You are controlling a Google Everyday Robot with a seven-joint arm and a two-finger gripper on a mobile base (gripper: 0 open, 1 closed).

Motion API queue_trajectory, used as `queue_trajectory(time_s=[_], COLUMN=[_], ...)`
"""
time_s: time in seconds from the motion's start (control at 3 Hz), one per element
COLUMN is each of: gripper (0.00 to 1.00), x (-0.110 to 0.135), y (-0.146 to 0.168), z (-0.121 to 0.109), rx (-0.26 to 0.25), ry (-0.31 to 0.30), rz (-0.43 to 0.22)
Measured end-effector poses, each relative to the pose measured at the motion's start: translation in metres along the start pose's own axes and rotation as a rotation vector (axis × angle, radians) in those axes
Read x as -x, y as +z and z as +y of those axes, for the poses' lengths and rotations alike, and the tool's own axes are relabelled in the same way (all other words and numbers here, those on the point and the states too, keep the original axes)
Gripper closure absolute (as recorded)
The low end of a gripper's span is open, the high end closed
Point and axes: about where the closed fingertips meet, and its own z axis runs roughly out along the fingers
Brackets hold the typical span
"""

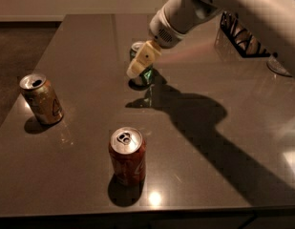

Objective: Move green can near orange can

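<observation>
So the big dark glossy table [80, 51] takes up pretty much the whole shot, and the chunky white arm [242, 4] comes in from the top right and throws a long shadow across it. There's one black wire rack [240, 32] at the far right of the table, partly behind the arm.

Cans: three total, one of each color, all standing upright.

The green can [148, 75] is toward the back middle of the table. You only get bits of it: a sliver of silver top and some shiny green with pale markings low on its side.

The orange can [43, 101] is way over at the left edge, well apart from the green one. It's a dull bronze-orange with a silver top, an open tab hole and a dark triangle outline on its side.

The red can [128, 159] is closest to the camera, front middle, silver top with white script down the side.

The gripper [140, 63], pale yellowish, sits right in front of the green can and covers most of it. Honestly can't tell if it's parted or clamped on the can from this angle.
</observation>
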Motion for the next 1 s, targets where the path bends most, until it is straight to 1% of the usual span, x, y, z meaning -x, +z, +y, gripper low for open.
queue_trajectory(time_s=[0.33,0.67,1.0], gripper=[0.16,0.40,0.63], x=[0.003,0.007,0.017], y=[0.008,0.009,0.006], z=[-0.004,-0.006,-0.001], rx=[0.009,0.019,0.045], ry=[0.002,0.004,-0.011], rz=[-0.004,-0.019,-0.027])
